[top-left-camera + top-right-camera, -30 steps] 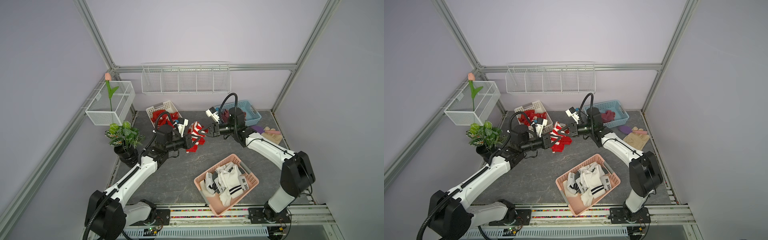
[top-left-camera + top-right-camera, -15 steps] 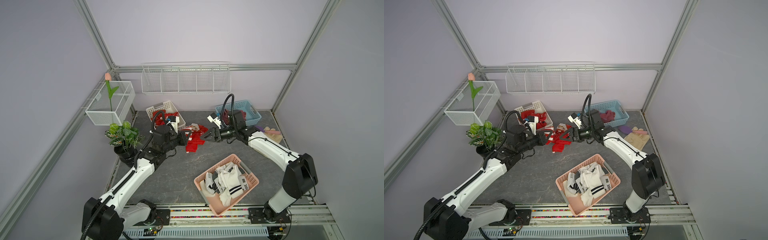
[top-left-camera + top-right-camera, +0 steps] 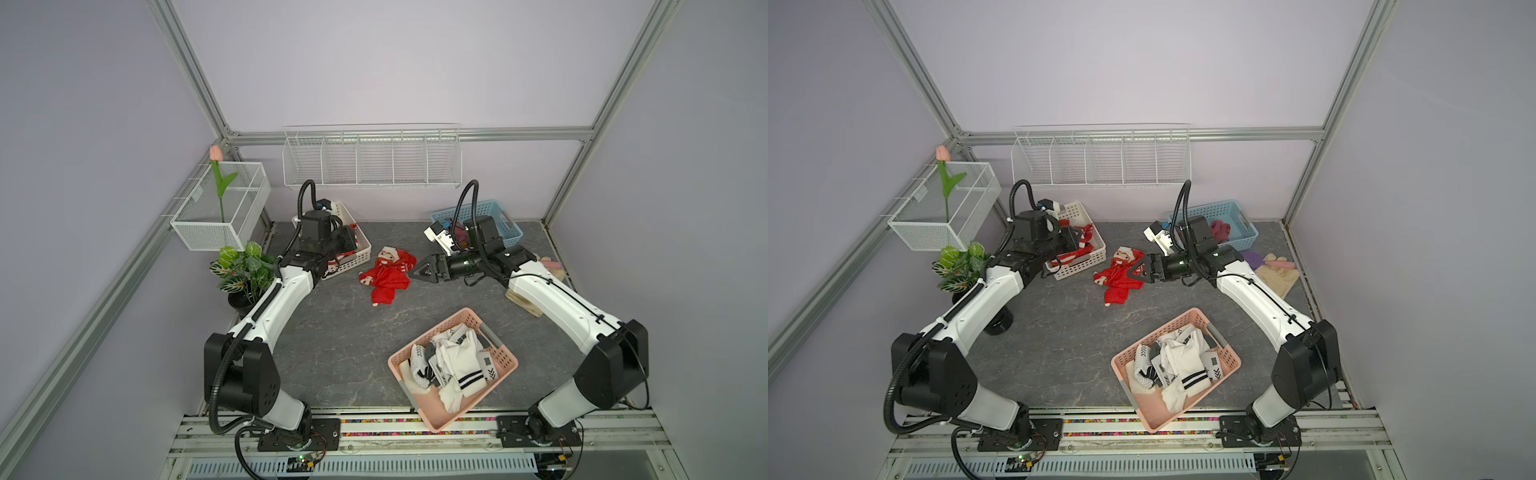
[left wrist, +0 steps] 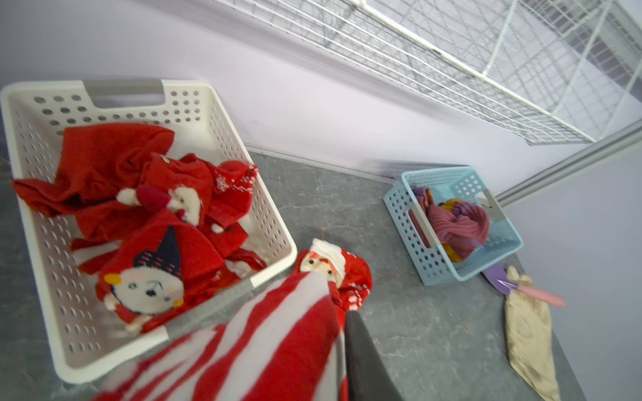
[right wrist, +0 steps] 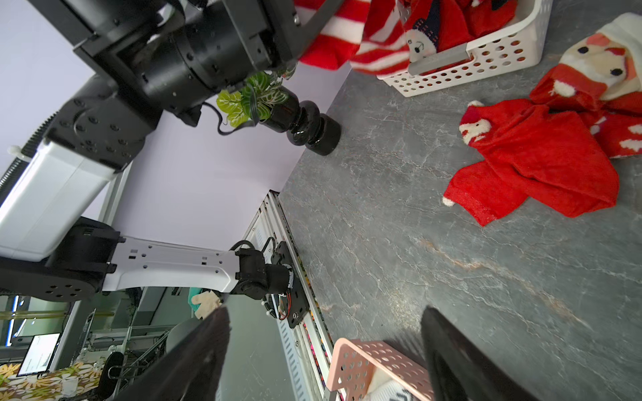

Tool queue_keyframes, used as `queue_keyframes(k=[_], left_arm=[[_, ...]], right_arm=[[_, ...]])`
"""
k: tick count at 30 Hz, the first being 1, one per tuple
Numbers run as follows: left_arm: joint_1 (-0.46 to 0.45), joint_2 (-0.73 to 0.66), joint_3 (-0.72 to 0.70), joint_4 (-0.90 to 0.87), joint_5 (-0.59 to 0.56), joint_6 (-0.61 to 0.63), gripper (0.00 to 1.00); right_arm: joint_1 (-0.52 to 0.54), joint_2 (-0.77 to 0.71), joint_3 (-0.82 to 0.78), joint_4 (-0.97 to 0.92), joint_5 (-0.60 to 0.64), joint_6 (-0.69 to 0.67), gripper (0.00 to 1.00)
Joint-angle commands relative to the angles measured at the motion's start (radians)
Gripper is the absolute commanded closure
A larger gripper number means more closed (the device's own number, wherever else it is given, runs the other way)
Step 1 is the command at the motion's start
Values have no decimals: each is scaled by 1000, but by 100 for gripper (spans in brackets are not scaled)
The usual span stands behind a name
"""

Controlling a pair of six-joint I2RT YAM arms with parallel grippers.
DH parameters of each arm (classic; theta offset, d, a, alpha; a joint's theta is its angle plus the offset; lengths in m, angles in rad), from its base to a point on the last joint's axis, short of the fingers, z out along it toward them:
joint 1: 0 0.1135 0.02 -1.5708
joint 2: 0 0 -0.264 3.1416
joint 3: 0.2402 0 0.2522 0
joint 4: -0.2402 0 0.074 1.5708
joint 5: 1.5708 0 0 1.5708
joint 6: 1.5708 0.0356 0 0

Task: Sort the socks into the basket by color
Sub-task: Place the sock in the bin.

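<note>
Left gripper (image 3: 1075,245): closed tight on the striped sock (image 4: 278,333); it is positioned over the white basket (image 4: 222,114), left of centre in both top views.
Striped sock: red and white; it is seen across the white basket's near rim, lower middle of the left wrist view.
Right gripper (image 3: 417,272): jaws are spread wide with nothing between them (both fingers frame bare table in the right wrist view); it is placed just right of the loose socks (image 3: 388,276); contact cannot be determined.
Loose socks: a small red heap with Santa faces, laid on the table (image 3: 332,332) at the centre of both top views, between the white basket and the right gripper.
White basket: red socks (image 4: 139,194) are contained.
Blue basket (image 3: 509,228): right of centre, at the back wall; maroon socks (image 4: 458,225) are contained.
Pink basket (image 3: 457,320): lower centre; white socks (image 3: 453,365) with black marks are piled inside.
Other items: gloves (image 4: 528,330) and a trowel (image 4: 542,295) are located beside the blue basket; a plant (image 3: 245,266) is located at the table's left edge.
</note>
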Motion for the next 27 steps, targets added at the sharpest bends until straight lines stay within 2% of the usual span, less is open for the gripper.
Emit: queue_keyframes(k=[1,6,12,15,21,27], left_arm=[[33,89,97,-24,-19,71,100],[72,255,220,-43,-29,79,100],[103,453,376,-159,-43,54,100],[106,504,392,-158,-36,33,100],[112,590,415,-176,-84,11,89],[129,683,485,-234,-88,15,85]], right_arm=[[-3,-11,0,-15,24,-24,12],[-3,9,4,-12,37,-16,12],[-3,30,8,-8,49,-7,12],[-3,32,2,8,57,9,11],[-2,44,-11,48,64,42,11],[7,75,-3,70,72,57,11]])
